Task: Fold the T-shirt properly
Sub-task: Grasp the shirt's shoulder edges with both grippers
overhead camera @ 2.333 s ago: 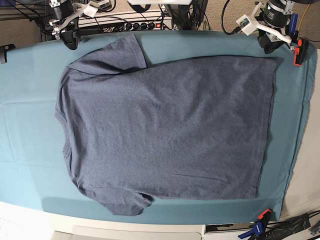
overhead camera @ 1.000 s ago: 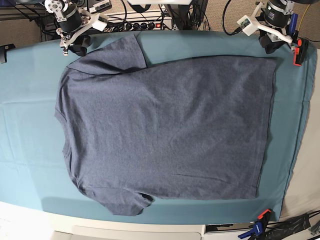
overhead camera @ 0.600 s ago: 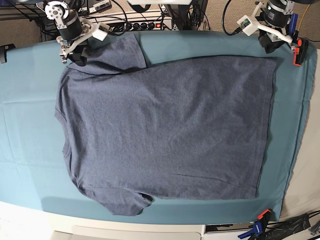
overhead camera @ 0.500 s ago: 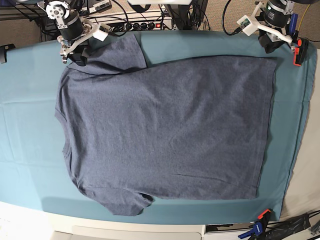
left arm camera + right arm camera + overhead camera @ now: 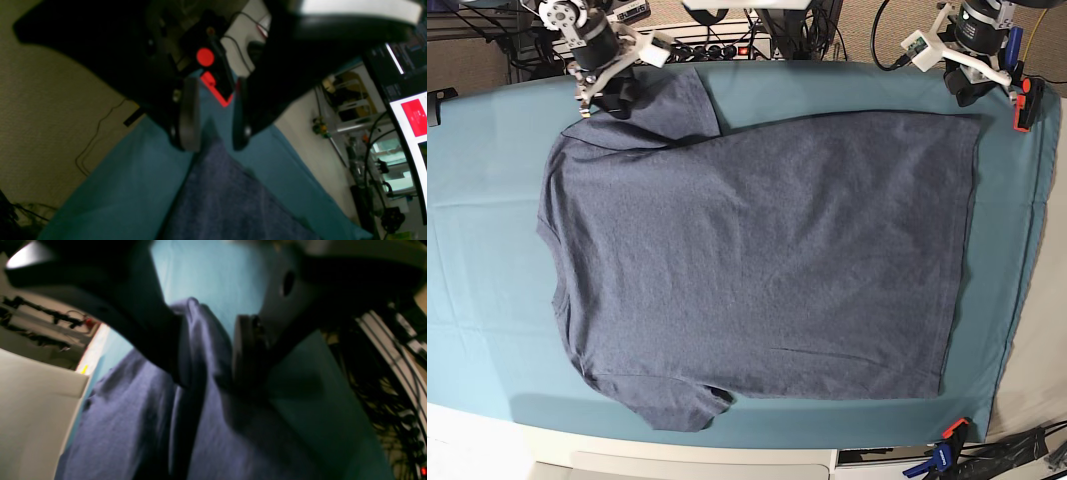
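The slate-blue T-shirt (image 5: 757, 250) lies spread flat on the teal table cloth (image 5: 487, 260), with the collar side at the left and the hem at the right. My right gripper (image 5: 612, 98) is at the back left, over the far sleeve. In the right wrist view its jaws stand apart (image 5: 213, 353) with a ridge of sleeve fabric (image 5: 203, 333) between them. My left gripper (image 5: 970, 93) hovers open just beyond the far hem corner. In the left wrist view (image 5: 213, 133) that shirt corner (image 5: 217, 193) lies just below its fingertips.
A red and black clamp (image 5: 1024, 105) grips the cloth at the back right edge and also shows in the left wrist view (image 5: 215, 81). A blue and orange clamp (image 5: 947, 445) sits at the front right. A power strip and cables (image 5: 707, 48) lie behind the table.
My right gripper has moved right from the back-left table edge onto the far sleeve, and the fabric there has not changed. My left arm has not moved.
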`<action>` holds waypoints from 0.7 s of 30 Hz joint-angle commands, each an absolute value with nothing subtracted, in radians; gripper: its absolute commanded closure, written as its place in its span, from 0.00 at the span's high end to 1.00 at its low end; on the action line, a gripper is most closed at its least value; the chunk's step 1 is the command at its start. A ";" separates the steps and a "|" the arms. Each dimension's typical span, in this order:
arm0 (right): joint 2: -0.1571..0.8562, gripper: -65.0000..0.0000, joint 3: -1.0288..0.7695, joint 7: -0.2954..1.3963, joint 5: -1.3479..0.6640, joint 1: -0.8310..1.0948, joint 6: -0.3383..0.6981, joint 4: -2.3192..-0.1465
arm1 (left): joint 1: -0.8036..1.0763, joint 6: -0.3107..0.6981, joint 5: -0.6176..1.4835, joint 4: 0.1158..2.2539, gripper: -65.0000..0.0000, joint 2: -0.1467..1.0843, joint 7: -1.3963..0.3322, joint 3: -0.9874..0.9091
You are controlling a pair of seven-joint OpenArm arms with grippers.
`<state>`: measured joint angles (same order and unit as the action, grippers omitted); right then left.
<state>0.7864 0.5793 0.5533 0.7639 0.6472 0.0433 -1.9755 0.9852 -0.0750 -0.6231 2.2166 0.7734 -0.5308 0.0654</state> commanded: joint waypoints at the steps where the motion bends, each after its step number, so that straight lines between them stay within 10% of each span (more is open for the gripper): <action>1: 0.789 0.29 0.581 0.554 0.747 0.646 0.069 -1.981 | 0.995 -0.090 -0.632 2.231 0.29 0.781 -0.528 0.062; 8: 0.781 0.00 0.581 0.562 0.739 0.646 0.146 -1.981 | 0.994 -0.089 -0.627 2.231 0.29 0.782 -0.527 0.062; 21: 0.781 0.00 0.581 0.564 0.727 0.646 0.097 -1.981 | 0.971 0.052 -0.632 2.126 0.30 0.844 -0.471 0.063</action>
<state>0.7700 0.5793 0.5621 0.7330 0.6399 0.0929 -1.9755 0.9665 0.0685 -0.6209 2.1124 0.8326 -0.4736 0.0662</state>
